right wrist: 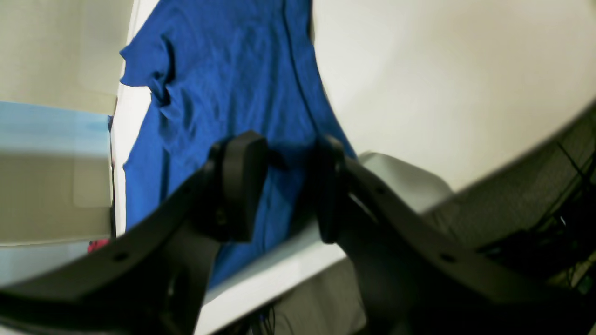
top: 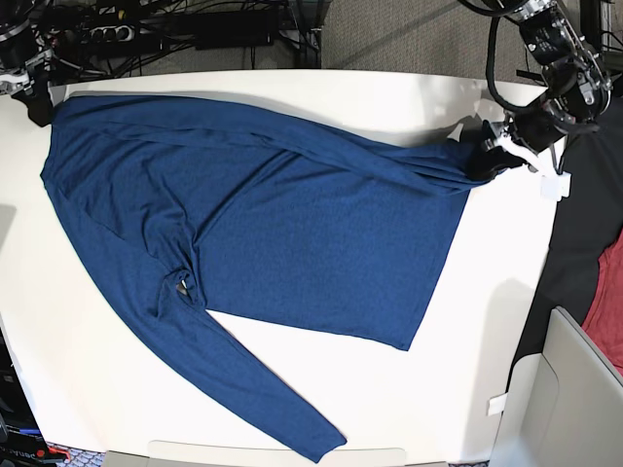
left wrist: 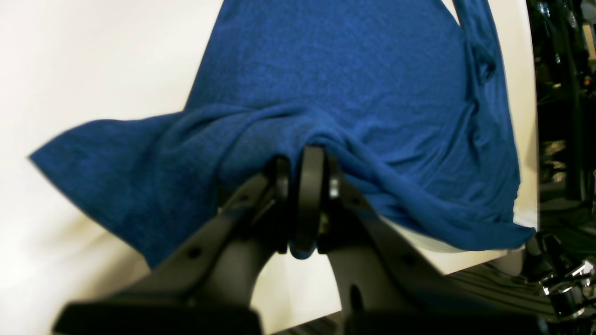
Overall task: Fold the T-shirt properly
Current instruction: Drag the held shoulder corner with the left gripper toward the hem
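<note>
The T-shirt (top: 282,214) is lying spread across the white surface (top: 487,321), one long sleeve trailing toward the near edge and the body stretching from the far left corner toward the right. The left hand (left wrist: 307,186) is pinching a bunched edge of the fabric at the shirt's right end, its jaws closed tight on the cloth with folds gathering around them. The right hand (right wrist: 284,186) is hovering over the shirt's far left corner near the surface edge, its jaws standing partly apart with nothing visibly between them.

The step in hand seems to be stretching or lifting the shirt for a fold. To do it well, the right hand probably needs to be taking a matching corner before any pull, so both ends are rising evenly. Pulling should be gentle and level, keeping the fabric taut without dragging the loose sleeve into a twist or letting cloth slip off the edge
</note>
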Robot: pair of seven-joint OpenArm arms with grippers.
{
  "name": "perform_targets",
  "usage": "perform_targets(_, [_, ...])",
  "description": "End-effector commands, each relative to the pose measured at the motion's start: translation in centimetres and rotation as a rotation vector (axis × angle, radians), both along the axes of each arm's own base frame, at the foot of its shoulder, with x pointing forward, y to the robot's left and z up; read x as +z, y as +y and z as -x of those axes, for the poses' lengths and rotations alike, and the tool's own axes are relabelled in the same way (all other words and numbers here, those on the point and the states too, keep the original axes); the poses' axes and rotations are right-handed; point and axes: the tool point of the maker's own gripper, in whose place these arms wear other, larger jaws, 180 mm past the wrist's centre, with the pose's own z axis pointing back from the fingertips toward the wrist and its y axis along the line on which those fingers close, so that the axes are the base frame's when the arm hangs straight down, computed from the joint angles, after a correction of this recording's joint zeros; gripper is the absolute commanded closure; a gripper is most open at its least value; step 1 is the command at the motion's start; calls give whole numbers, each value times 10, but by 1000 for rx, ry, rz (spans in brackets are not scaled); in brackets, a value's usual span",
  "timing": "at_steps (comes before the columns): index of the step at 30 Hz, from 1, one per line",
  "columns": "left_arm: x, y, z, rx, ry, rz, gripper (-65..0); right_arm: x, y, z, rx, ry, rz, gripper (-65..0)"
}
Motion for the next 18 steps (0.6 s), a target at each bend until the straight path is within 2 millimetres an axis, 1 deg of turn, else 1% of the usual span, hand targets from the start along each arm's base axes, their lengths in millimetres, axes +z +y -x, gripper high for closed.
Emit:
perform_targets(1, [14,3,-10,-1,-50,6,-1,15,-10,-3,-7,-40,39,-213])
perform_targets(5, [18,3,-15,2,-65,6,-1,15,-10,-3,-7,-42,39,-213])
perform_targets(9, [14,9,-13,-4,-43,-26,-1,15,-10,-3,-8,-43,40,-213])
perform_targets(14, [-29,23,9,28,113,-37,-1,17,-14,0,-25,-46,43,-213])
perform_targets(16, [-38,25,12,42,138,-20,-5,17,-14,0,-24,-46,44,-213])
perform_targets(18, [-37,28,11,38,140,-32,-33,16,-13,0,-23,-45,43,-213])
